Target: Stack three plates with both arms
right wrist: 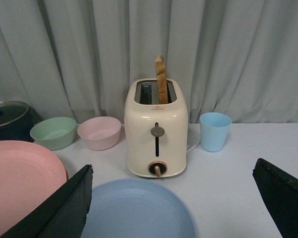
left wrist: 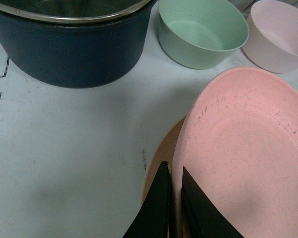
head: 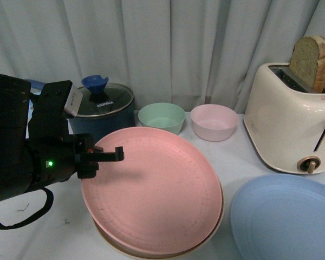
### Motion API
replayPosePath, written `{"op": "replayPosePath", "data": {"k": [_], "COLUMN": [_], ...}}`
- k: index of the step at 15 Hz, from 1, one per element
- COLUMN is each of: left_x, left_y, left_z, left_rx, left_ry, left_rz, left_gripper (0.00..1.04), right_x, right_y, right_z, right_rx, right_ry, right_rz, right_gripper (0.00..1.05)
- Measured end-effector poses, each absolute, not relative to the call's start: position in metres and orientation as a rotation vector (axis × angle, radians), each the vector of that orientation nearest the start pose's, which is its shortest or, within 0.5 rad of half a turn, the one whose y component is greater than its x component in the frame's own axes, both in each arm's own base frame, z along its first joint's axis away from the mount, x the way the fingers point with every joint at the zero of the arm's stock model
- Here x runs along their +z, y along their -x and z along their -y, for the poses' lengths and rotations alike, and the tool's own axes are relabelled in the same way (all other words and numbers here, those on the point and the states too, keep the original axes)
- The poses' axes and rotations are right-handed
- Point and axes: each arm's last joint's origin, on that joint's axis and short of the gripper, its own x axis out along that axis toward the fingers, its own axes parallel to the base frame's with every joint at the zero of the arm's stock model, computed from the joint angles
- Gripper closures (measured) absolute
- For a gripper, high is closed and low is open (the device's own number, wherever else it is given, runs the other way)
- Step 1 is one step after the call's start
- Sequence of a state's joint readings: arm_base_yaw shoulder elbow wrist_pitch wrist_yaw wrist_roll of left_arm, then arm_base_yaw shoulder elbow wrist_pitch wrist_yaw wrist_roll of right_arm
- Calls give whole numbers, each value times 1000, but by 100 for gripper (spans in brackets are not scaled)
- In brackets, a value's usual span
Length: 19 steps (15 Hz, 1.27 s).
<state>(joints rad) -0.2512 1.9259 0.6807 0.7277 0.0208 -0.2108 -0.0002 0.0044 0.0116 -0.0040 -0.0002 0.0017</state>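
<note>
Left wrist view shows what the front view hides: the left gripper [left wrist: 175, 210] has its fingers [left wrist: 156, 208] clamped on the rim of the pink plate [left wrist: 248, 158], one finger outside, one inside. Just beyond the outer finger a cream plate [left wrist: 161, 144] peeks from under the pink one. Only the right wrist view shows the right gripper [right wrist: 173, 168], fingers wide apart, the blue plate [right wrist: 139, 208] lying between them, untouched
</note>
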Motion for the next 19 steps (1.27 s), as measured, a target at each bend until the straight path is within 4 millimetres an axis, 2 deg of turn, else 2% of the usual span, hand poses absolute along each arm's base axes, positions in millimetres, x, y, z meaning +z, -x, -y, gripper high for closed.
{"op": "replayPosePath", "data": {"k": [4, 7, 8, 9, 12, 14, 15, 16, 19], "left_x": [86, 89, 96, 109, 165, 188, 201, 204, 187], "left_y": [-321, -323, -321, -317, -297, -276, -259, -237, -204], "left_z": [83, 81, 77, 73, 63, 58, 53, 43, 24], "left_rx": [-211, -205, -202, -190, -155, -117, -47, -16, 4], "left_ry": [156, 193, 215, 235, 263, 249, 185, 109, 22], "left_rz": [-555, -549, -528, -466, -262, -200, -48, -3, -22], "left_gripper": [100, 64, 51, 40, 5, 8, 19, 32, 70], "right_x": [167, 167, 167, 167, 167, 167, 167, 167, 167], "right_y": [-97, -97, -97, -97, -97, -97, -97, -97, -97], "right_z": [0, 0, 0, 0, 0, 0, 0, 0, 0], "right_rx": [0, 0, 0, 0, 0, 0, 0, 0, 0], "right_ry": [-2, -2, -2, -2, -2, -2, -2, -2, -2], "right_rz": [3, 4, 4, 3, 4, 3, 4, 3, 3], "right_gripper": [6, 6, 6, 6, 6, 6, 6, 6, 6]}}
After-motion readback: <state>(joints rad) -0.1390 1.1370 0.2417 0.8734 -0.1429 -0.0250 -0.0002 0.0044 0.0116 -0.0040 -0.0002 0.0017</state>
